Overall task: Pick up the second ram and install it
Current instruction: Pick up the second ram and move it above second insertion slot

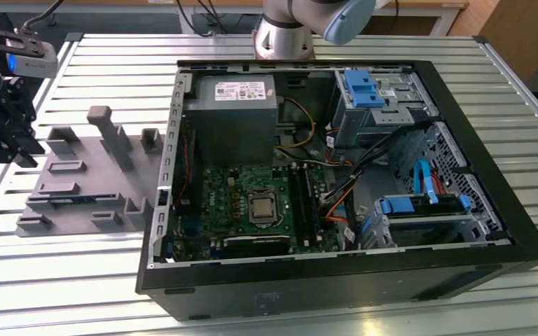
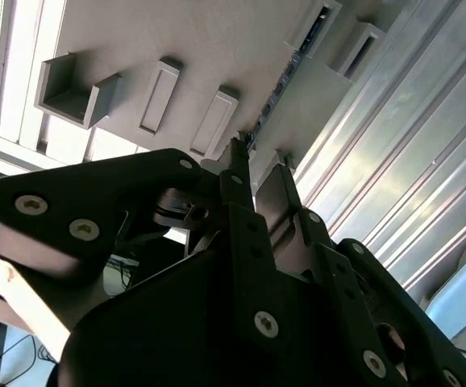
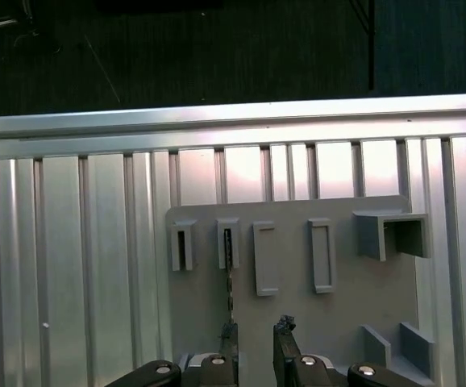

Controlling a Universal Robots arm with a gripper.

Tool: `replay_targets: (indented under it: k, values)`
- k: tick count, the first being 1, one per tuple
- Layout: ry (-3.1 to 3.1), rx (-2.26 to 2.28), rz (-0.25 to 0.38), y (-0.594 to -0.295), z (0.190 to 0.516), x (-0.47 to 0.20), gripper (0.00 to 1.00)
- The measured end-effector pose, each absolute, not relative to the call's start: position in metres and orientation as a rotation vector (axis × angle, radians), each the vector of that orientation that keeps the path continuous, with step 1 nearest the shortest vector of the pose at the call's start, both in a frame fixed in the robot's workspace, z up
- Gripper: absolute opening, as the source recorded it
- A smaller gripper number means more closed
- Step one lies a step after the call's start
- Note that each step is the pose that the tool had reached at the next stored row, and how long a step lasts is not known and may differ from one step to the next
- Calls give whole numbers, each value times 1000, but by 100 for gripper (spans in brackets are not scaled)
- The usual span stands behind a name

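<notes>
Gripper (image 1: 12,143) sits at the far left of the exterior view, above the grey holder plate (image 1: 87,185) on the slatted table (image 1: 363,49), well apart from the open computer case (image 1: 344,287). In the first wrist view its fingers (image 3: 284,343) stand apart with a modest gap and nothing between them. The second ram (image 3: 230,278) stands on edge in a narrow slot of the plate, a thin dark strip running toward the gripper, not yet grasped. We note the strip lines up with one finger rather than with the gap. Risks, in our judgement: an off-centre descent could put a fingertip on the board's upper edge, pressing it into the slot or chipping a component. A one-sided grip could let the thin stick twist, jam against the slot walls, and meet the memory slots (image 1: 305,199) skewed.
</notes>
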State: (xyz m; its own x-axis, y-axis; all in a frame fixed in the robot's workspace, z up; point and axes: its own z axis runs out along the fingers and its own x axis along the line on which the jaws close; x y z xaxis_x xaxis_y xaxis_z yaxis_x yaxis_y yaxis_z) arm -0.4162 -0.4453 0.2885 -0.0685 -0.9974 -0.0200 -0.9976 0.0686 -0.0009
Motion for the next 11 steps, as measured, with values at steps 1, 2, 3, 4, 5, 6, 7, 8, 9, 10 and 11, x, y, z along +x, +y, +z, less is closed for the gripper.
replay_targets:
  k: [1,2,3,4,5,6,7,8,9,10,11]
  values:
    - [2285,-2133,20,-445,288,-416,31]
    - [2285,-2133,20,-445,287,-416,31]
    - [2285,-2134,20,-445,287,-416,31]
    - [2285,-2134,20,-446,286,-416,31]
    - [2285,-2134,20,-446,285,-416,31]
    - [2285,-2134,20,-446,285,-416,31]
    - [2285,-2134,20,-446,284,-416,31]
    - [2285,-2134,20,-446,284,-416,31]
    - [2285,-2133,20,-446,283,-416,31]
    - [2285,-2133,20,-446,283,-416,31]
    - [2285,-2133,20,-446,282,-416,31]
